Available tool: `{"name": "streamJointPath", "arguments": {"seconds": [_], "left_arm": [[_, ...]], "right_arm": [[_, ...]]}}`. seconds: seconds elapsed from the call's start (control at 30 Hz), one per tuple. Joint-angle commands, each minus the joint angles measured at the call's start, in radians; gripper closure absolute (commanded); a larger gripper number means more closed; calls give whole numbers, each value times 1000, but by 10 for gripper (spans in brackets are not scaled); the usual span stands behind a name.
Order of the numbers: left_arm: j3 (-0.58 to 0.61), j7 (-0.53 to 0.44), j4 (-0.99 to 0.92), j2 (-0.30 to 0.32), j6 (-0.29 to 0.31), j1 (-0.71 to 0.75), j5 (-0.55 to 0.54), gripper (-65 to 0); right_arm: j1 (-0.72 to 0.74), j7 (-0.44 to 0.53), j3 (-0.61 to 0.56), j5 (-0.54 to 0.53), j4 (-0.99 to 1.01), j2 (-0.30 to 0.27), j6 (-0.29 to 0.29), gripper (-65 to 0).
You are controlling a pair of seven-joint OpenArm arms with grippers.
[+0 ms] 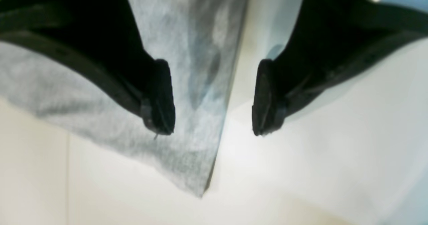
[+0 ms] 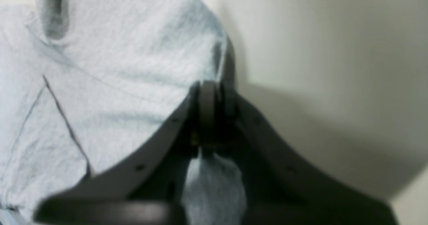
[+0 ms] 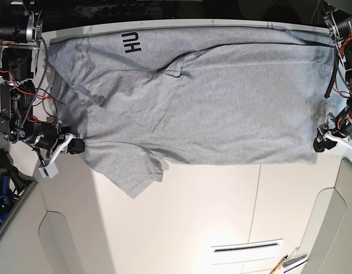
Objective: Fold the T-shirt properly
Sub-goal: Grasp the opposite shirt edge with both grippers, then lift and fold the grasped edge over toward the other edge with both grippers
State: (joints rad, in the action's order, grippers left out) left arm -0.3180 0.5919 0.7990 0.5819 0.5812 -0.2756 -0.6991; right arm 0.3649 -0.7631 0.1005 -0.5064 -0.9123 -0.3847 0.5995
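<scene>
The heather-grey T-shirt (image 3: 210,103) lies spread across the far half of the white table, with black lettering (image 3: 133,41) showing on a folded-over part at the far left. One sleeve (image 3: 130,171) points toward the near side. My right gripper (image 2: 207,98) is shut on a fold of the shirt's edge (image 2: 117,84); in the base view it sits at the shirt's left edge (image 3: 78,146). My left gripper (image 1: 211,131) is open and straddles the shirt's corner (image 1: 187,151) well above the table; in the base view it is at the shirt's right edge (image 3: 322,144).
The white table (image 3: 193,217) has panel seams and a slotted white plate (image 3: 247,248) near the front. A pencil-like tool (image 3: 284,264) lies at the front edge. Arm bases and cables stand at both far corners (image 3: 16,57), (image 3: 344,34).
</scene>
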Motion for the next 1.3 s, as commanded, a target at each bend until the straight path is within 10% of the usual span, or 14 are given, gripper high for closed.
{"name": "streamJointPath", "arguments": {"seconds": [0.0, 0.63, 0.7, 0.87, 1.27], "left_arm": [[8, -19, -19, 27, 2, -48, -14, -396], [127, -55, -100, -29, -22, -156, 76, -395], [127, -72, -100, -31, -23, -156, 81, -351], [127, -111, -100, -27, -24, -156, 90, -10], [-44, 48, -50, 0, 117, -147, -85, 0]], "right_arm": [[3, -45, -3, 46, -1, -11, -12, 0], [3, -45, -3, 43, -1, -11, -13, 0], [3, -45, -3, 43, -1, -11, -13, 0], [3, -45, -3, 43, -2, -11, -13, 0], [-84, -73, 120, -10, -309, -8, -13, 0]]}}
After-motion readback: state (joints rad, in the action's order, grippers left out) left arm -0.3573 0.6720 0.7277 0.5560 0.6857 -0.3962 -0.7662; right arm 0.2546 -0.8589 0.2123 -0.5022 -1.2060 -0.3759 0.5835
